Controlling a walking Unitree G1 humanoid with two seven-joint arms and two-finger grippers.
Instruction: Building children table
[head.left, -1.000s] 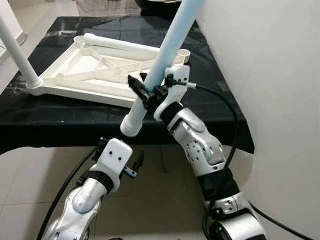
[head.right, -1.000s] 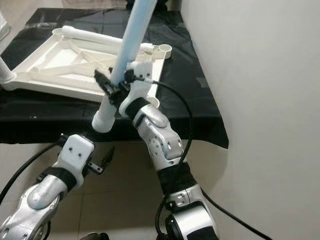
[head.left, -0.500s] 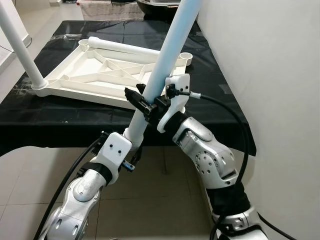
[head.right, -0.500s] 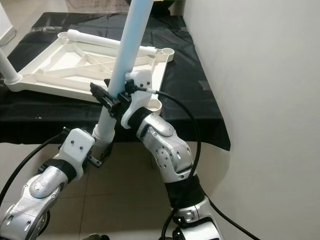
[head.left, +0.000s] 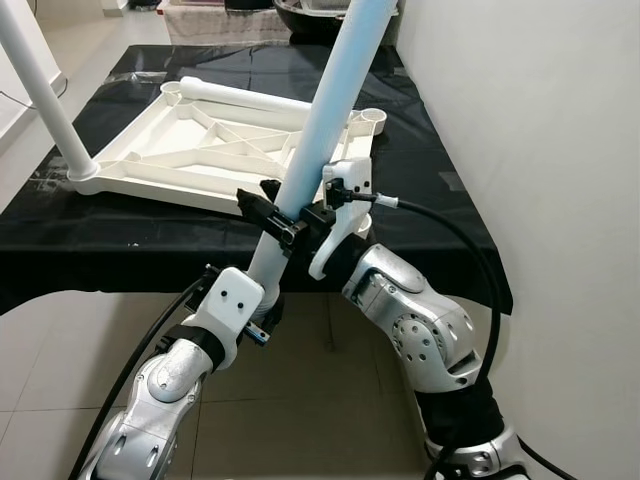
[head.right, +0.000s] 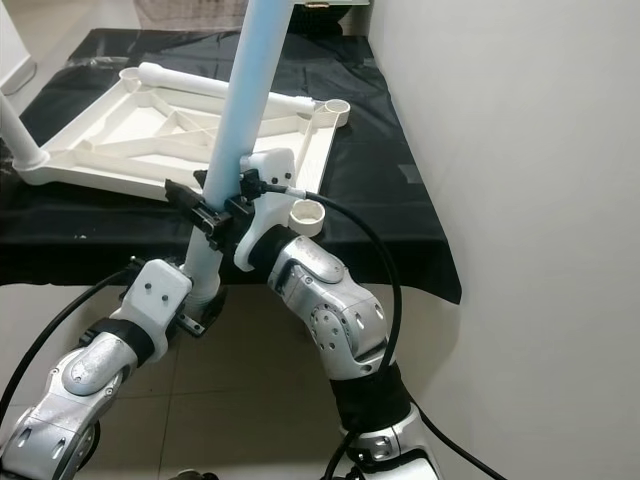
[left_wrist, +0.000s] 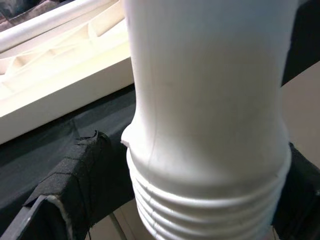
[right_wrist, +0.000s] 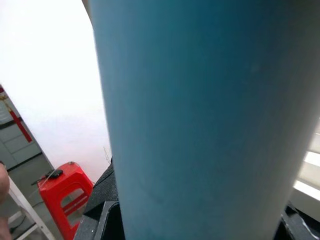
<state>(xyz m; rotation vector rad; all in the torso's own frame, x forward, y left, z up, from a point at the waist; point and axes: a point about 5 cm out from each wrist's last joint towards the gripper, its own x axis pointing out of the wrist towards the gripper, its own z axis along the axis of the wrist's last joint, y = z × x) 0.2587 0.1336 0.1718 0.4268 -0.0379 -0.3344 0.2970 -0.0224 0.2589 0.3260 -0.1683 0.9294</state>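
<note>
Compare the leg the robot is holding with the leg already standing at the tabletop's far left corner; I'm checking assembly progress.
The held leg is loose, slanting in front of the black-covered table; the corner leg is seated in the upturned tabletop. The held leg's threaded end is exposed; the corner leg's is hidden. The right gripper clamps the held leg, with the left gripper at its lower end; nothing touches the corner leg. Both are pale round tubes.

Upturned white plastic tabletop (head.left: 215, 150) flat on black-draped table (head.left: 120, 240), one white leg (head.left: 45, 95) standing in its near-left corner socket, a loose white tube (head.left: 255, 98) lying along its far edge. Long pale-blue plastic leg (head.left: 320, 130) slanting up over the table's near edge, right of centre, right gripper (head.left: 272, 212) clamped around its lower part, left gripper (head.left: 262, 312) around its threaded end (left_wrist: 210, 200) below and in front of the table edge. White wall (head.left: 530, 150) to the right; red plastic stool (right_wrist: 65, 192) on the floor beyond.
</note>
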